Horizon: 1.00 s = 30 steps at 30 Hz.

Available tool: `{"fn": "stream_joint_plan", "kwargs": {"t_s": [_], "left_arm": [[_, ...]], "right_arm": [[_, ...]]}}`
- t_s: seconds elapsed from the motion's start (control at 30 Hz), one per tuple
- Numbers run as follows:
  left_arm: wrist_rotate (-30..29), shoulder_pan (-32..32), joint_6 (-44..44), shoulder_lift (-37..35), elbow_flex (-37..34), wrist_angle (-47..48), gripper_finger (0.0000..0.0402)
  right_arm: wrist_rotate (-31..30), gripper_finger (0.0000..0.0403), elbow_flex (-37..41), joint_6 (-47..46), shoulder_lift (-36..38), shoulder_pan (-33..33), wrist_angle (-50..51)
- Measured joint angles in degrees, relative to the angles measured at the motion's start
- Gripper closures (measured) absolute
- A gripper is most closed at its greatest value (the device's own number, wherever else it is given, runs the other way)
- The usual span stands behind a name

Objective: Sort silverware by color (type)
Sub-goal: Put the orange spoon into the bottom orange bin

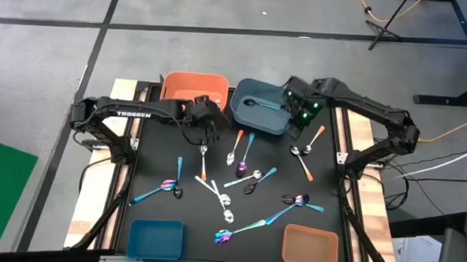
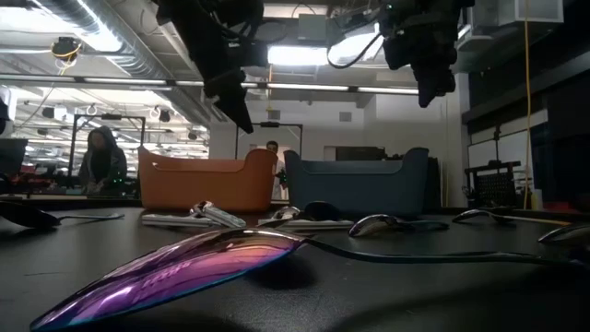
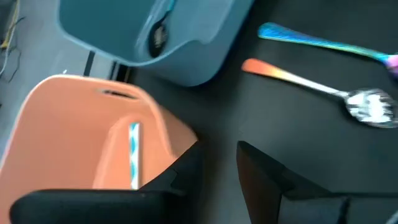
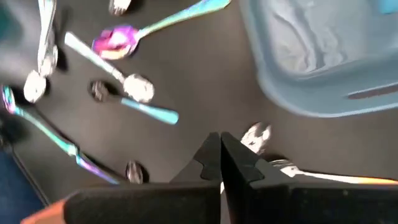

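Nearest the front edge of the table point(image 1: 149, 175), two small bins are seen, a blue bin point(image 1: 155, 239) and an orange bin point(image 1: 310, 245); nothing can be made out in either. Just behind them most of the spoons point(image 1: 239, 186) are scattered loose and unsorted on the dark surface: iridescent ones with teal handles, plain silver ones, black ones and ones with orange handles, several crossing each other near the middle.

Farther back, two larger bins stand side by side. In the large orange bin point(image 3: 81, 137) a teal-handled spoon point(image 3: 133, 155) is seen lying, and in the large blue bin point(image 1: 258, 107) a black spoon point(image 1: 258, 103) is seen. The sort is therefore judged barely begun, with nearly all pieces left on the table.

The left gripper point(image 3: 217, 158) is held just in front of the large orange bin, its jaws spread part-way with nothing between them. An orange-handled spoon point(image 3: 317, 87) and an iridescent spoon point(image 3: 326, 43) lie a little beyond it, apart from the jaws.

The right gripper point(image 4: 219, 152) is held by the front right corner of the large blue bin, jaws pressed together and empty. A silver spoon bowl point(image 4: 256, 135) lies just beside its tips on the table.
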State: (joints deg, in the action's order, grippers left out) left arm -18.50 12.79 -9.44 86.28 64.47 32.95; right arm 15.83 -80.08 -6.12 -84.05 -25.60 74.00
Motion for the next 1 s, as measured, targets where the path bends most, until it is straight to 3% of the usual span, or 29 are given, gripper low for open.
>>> {"fn": "stream_joint_plan", "kwargs": {"t_s": [0.2,0.57,0.9,1.0], "left_arm": [[0.0,-3.4,1.8,0.0,0.0,0.0,0.0311],[0.0,-6.6,3.4,0.0,0.0,0.0,0.0311],[0.0,-7.0,3.4,0.0,0.0,0.0,0.0311],[0.0,-7.0,3.4,0.0,0.0,0.0,0.0311]], "right_arm": [[-0.5,0.0403,4.4,-2.9,0.0,9.4,-0.5],[-13.4,0.0403,14.8,-12.0,0.0,23.9,-1.5],[-17.7,0.0403,27.3,-21.0,0.0,27.1,-10.2],[-21.7,0.0403,29.8,-22.2,0.0,27.1,-11.2]]}}
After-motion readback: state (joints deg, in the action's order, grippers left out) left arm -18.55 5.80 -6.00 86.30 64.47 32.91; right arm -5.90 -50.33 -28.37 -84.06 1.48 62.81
